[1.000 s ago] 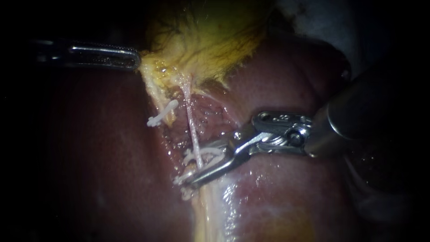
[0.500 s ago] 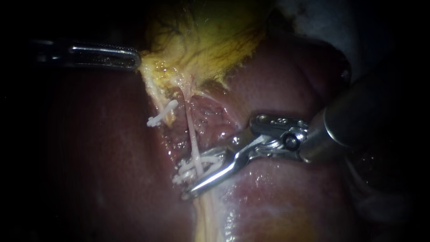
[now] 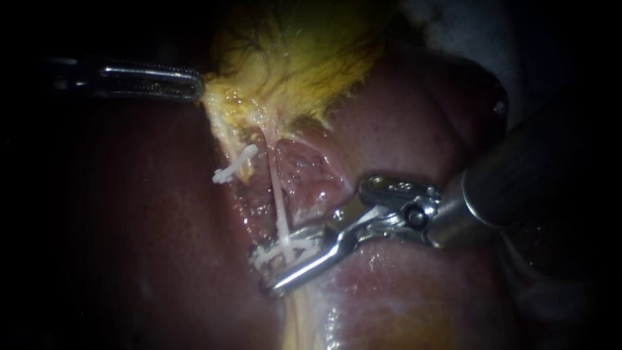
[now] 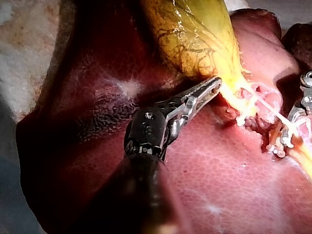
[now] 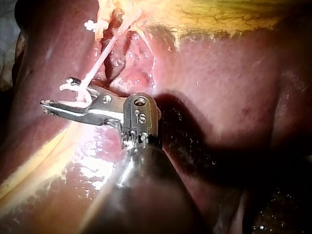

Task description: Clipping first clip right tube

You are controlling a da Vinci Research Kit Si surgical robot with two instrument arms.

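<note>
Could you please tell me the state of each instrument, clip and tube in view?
left instrument: jaws shut on the gallbladder at its edge.
right instrument: jaws partly open, holding the held clip between them.
held clip: straddles the right tube; whether it is latched cannot be told.
right tube: stretched taut, uncut.
other clip: closed on the left tube.

Dark all round in the endoscope view, lit only at the middle and fading to black at left, right and near. At the far right, a pale whitish surface (image 3: 453,26), dimly lit. In the left wrist view, a pale mottled sheet (image 4: 29,48) with brownish stains, bordering a dull grey-blue surface (image 4: 12,195). In the right wrist view, a grey-blue sliver (image 5: 5,44).
</note>
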